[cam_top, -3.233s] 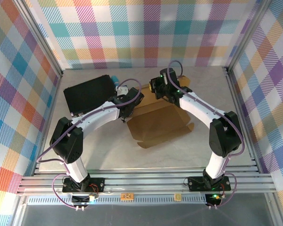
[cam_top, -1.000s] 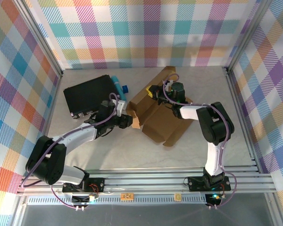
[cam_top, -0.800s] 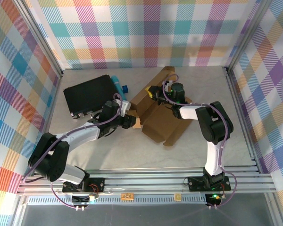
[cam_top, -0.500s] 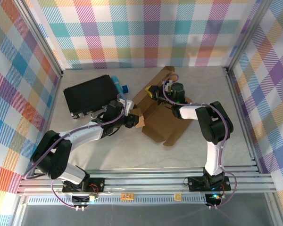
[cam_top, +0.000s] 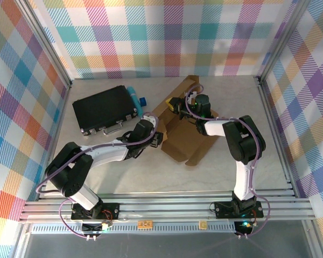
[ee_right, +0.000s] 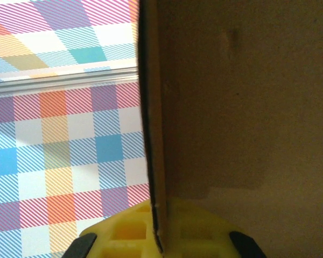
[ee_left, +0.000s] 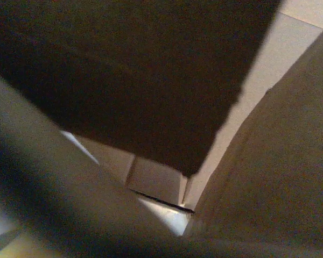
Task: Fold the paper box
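A half-formed paper box [cam_top: 187,141] lies open near the middle of the table [cam_top: 224,177], one panel tilted up toward the far wall, as two robot arms work it from either side. The right gripper [cam_top: 178,105] is clamped tight on that raised panel, with the cardboard's edge pinched between its yellow pads [ee_right: 124,234]. The left gripper [cam_top: 157,138] presses in at the box's left edge, among the small flaps. Its jaws are about half open, but its wrist camera is buried so deep in brown cardboard that I cannot tell whether they hold anything. The risk from here, to my eye, is a tug-of-war. If the left arm pushes a flap while the right holds hard, the thin board could buckle off its crease or tear at the pinch. The light box could also skate across the smooth surface rather than fold, and a flap might spring back once let go. The tabletop is pale and stone-patterned. A black case [cam_top: 104,112] sits at the far left with a blue cylinder [cam_top: 133,97] just beside it, both apart from the box. Pastel plaid panels wall the cell on three sides, and aluminium rails [cam_top: 167,207] run along the near edge.
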